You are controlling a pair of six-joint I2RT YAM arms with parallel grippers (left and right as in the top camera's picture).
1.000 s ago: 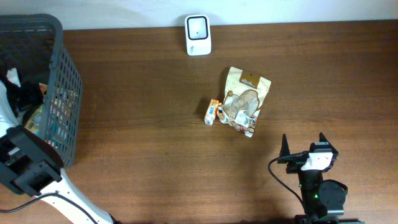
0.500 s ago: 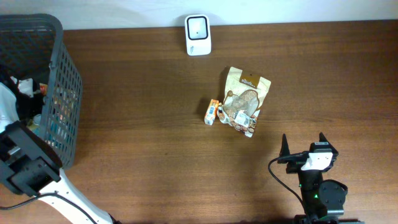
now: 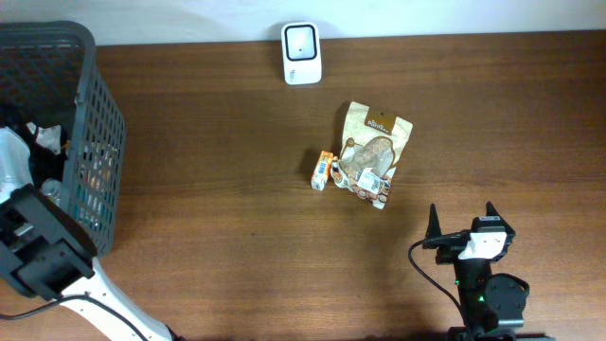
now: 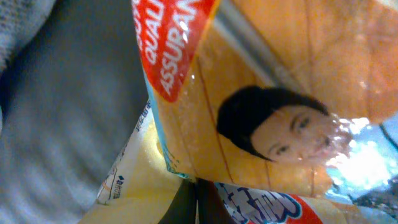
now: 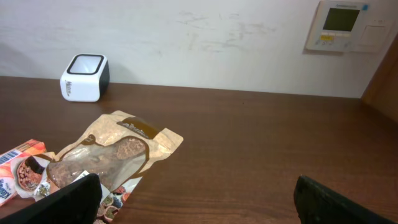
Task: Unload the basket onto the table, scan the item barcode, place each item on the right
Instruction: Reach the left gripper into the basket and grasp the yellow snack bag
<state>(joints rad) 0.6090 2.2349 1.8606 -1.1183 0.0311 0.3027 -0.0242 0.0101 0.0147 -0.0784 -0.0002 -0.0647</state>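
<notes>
Where the overhead camera looks down on the desk (image 3: pixel 218 237), the left arm (image 3: pixel 38 251) rises from the near left corner and bends over the rim of the grey basket (image 3: pixel 99 123), its wrist sunk among the goods inside. The left tool is hidden down there. The white scanner (image 3: pixel 301 52) stands at the far edge, facing up. The brown pouch (image 3: pixel 376 152) lies flat near the middle, with a small orange carton (image 3: pixel 325 170) just beside its lower left corner. The right arm (image 3: pixel 488 294) sits folded at the near right edge. The right tool (image 3: pixel 462 213) points towards the far wall and is well apart from the pouch, released, with its fingers spread wide around nothing.

In the left wrist view, an orange packet (image 4: pixel 273 93) with a printed face and a red label fills the frame, very close. A yellow pack (image 4: pixel 140 193) lies beneath it, and a blurred grey surface is at the left. The left tool is clenched; whether anything sits between its fingers cannot be told.

In the right wrist view, the dark fingertips (image 5: pixel 74 199) stand at the two bottom corners, low over the desk. Ahead lie the pouch, the carton at the left edge and the scanner by the wall, with a wall panel (image 5: pixel 345 25) high up at the right.
</notes>
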